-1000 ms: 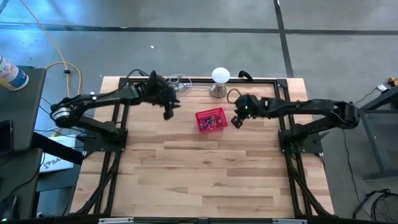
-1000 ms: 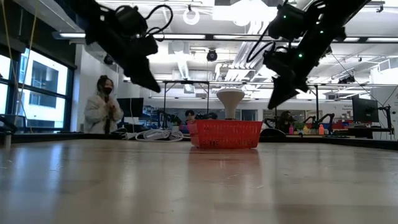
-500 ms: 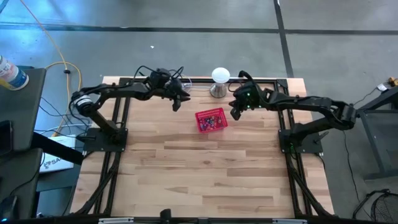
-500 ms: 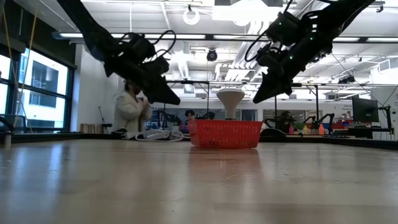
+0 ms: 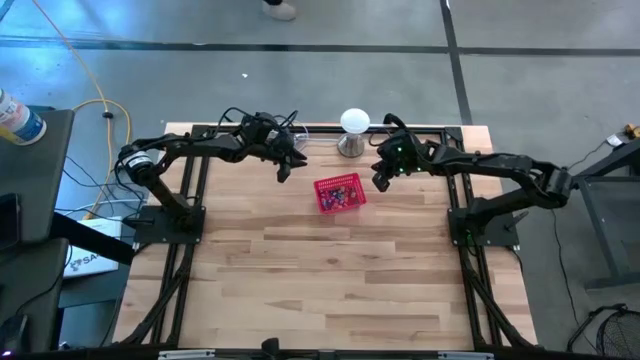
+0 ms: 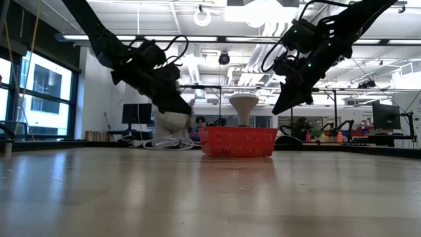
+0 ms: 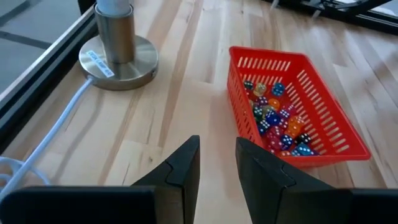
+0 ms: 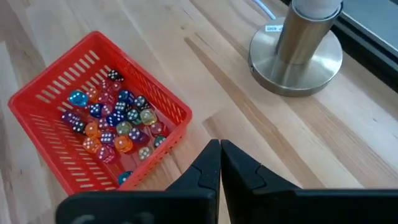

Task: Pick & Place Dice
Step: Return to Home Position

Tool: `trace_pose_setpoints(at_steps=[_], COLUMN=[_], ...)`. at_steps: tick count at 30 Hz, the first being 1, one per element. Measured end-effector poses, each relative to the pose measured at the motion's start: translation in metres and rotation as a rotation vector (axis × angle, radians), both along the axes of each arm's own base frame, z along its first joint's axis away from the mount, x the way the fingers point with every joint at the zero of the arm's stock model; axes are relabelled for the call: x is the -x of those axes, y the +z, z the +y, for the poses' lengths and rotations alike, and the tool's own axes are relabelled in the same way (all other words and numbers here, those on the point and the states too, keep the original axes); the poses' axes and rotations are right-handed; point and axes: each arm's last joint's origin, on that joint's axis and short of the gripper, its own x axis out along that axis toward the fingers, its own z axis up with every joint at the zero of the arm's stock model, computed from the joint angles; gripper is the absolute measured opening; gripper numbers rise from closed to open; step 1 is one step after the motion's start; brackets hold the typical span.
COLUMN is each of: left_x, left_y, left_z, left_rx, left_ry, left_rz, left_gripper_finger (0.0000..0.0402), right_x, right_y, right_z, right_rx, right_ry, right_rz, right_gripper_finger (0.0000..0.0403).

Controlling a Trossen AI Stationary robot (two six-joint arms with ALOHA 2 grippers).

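— What's in the red basket [image 6: 238, 141]?

— Dice [image 8: 115, 121], dozens of them, heaped loosely on its floor: blue, orange, pink, green, a few dark. The basket sits toward the far edge of the table [image 5: 330, 270], a little nearer than the lamp [image 5: 354, 122] with the white ball on its metal base.

— And the 2 grippers?

— The left gripper [image 7: 217, 146] hangs in the air to the left of the basket. Its fingers are a narrow slit apart with nothing between them. The right gripper [image 8: 220, 144] hangs to the right of the basket, fingers pressed together, and it grips nothing. Both are well clear of the wood.

— Anything different from 1 second ago?

— The basket and lamp are where they were. The left arm has stretched out, and its gripper has gone farther across the table and a little to the right. The right gripper has edged toward the far side too. Over the last half second, both arms have barely shifted. Beyond the table, a person in a white top [image 6: 172, 122] stood far to the left then. Now that person shows just behind the left gripper.
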Motion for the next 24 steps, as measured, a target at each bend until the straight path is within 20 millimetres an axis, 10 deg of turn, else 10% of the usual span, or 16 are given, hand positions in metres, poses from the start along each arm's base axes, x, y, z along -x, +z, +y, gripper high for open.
trace_pose_setpoints(at_steps=[24], left_x=[0.0], left_y=[0.0], left_z=[0.0], left_rx=[0.0], left_ry=[0.002], left_rz=[0.004], left_gripper_finger=[0.0098], right_x=[-0.004], right_y=[-0.011], right_z=[-0.002], right_rx=[-0.019], right_ry=[0.003], right_rz=[0.037], right_gripper_finger=[0.0002])
